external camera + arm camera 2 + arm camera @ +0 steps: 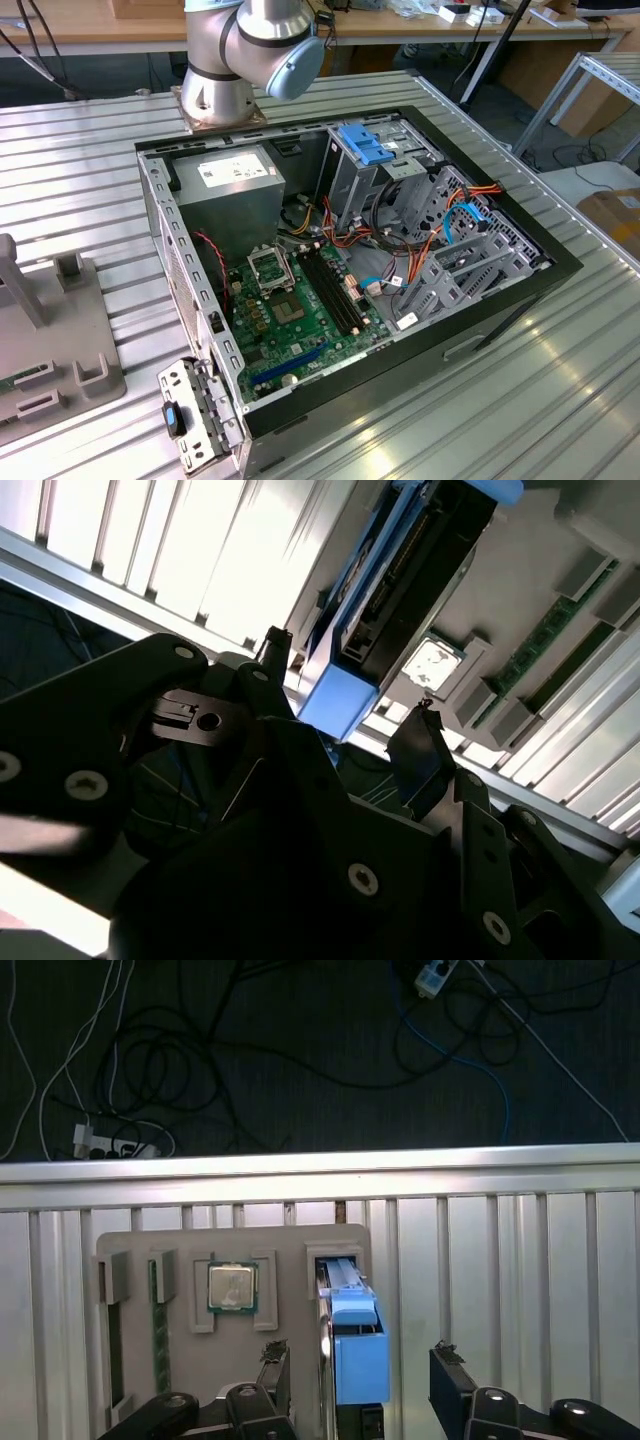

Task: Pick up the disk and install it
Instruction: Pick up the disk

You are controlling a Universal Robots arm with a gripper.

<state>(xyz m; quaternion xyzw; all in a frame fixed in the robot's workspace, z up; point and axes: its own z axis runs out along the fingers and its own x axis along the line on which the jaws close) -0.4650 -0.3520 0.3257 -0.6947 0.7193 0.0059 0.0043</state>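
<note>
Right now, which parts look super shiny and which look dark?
First wrist view: the ribbed silver metal table glares along its edge, floor dim. Second wrist view: the black gripper looks dark against the glaring table. Exterior view: mild table shine.

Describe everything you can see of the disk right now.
The disk is a flat slab: a dark, metal-looking body framed by a bright blue plastic carrier. It stands on edge in a slot of the grey holder on the ribbed metal table, beside a processor chip. The gripper straddles its blue end, jaws open, one on each side, touching neither face as far as shows.
</note>
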